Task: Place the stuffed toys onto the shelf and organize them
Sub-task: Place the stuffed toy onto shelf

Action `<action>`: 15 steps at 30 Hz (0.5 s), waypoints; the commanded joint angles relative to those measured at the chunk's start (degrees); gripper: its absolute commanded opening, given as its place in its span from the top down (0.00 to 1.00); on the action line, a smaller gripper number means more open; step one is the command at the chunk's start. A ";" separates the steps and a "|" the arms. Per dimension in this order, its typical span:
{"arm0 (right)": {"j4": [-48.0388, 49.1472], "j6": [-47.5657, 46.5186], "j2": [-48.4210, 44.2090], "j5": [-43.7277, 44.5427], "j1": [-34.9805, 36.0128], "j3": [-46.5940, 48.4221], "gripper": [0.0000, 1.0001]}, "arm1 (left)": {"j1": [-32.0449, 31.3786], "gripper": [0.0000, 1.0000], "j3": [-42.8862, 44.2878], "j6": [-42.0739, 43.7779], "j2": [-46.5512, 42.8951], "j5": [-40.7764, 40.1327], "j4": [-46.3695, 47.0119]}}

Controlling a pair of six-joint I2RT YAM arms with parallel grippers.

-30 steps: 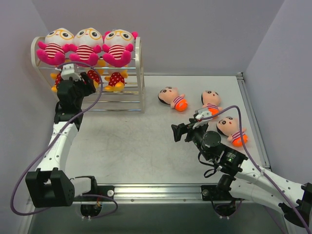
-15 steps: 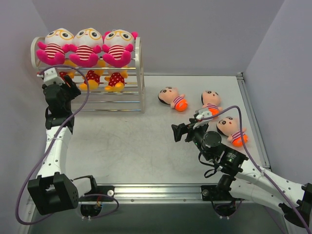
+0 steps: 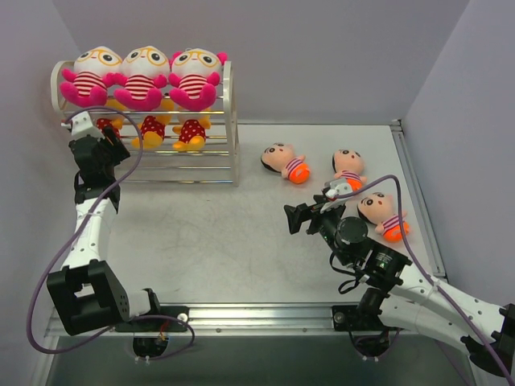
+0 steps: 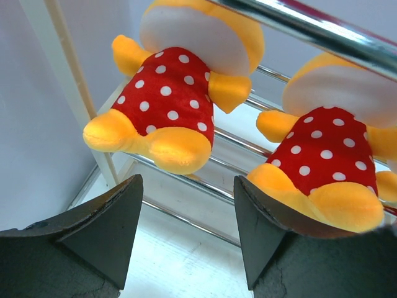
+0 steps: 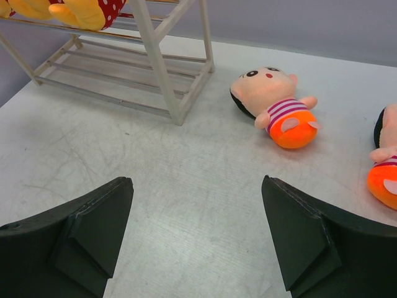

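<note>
Wide open, nothing inside: right end effector (image 5: 195, 186). Also open and empty: left end effector (image 4: 186, 186), up by shelf (image 3: 234, 121), close to yellow toys in red dotted dresses (image 4: 164, 93) on middle tier. On top tier sat pink toys with glasses (image 3: 145, 76). Three peach-faced dolls (image 3: 348, 170) lay on surface (image 3: 201, 225), right side. The nearest peach-faced doll (image 5: 273, 102) lay ahead and a bit right of right end effector, body slanted, head far, orange pants near. Right arm was much closer, so likely its job. Bottom tier had no toys.
</note>
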 commanded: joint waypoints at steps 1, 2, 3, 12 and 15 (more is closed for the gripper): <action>0.72 0.13 -0.16 0.73 -0.31 0.92 0.13 | 0.92 0.32 2.14 0.10 1.76 1.84 3.73; 0.72 0.13 -0.25 0.73 -0.31 0.92 0.13 | 1.00 0.32 2.14 0.01 2.37 1.84 3.99; 0.81 0.13 -0.43 0.81 -0.31 0.92 0.13 | 1.01 0.32 1.96 0.01 2.55 1.67 4.35; 0.63 0.13 0.19 1.25 -0.31 1.00 0.13 | 1.09 0.39 3.10 0.54 5.54 3.16 7.68; 0.72 0.05 0.27 1.69 -0.40 0.92 0.13 | 1.09 0.40 3.19 0.45 6.15 3.16 8.83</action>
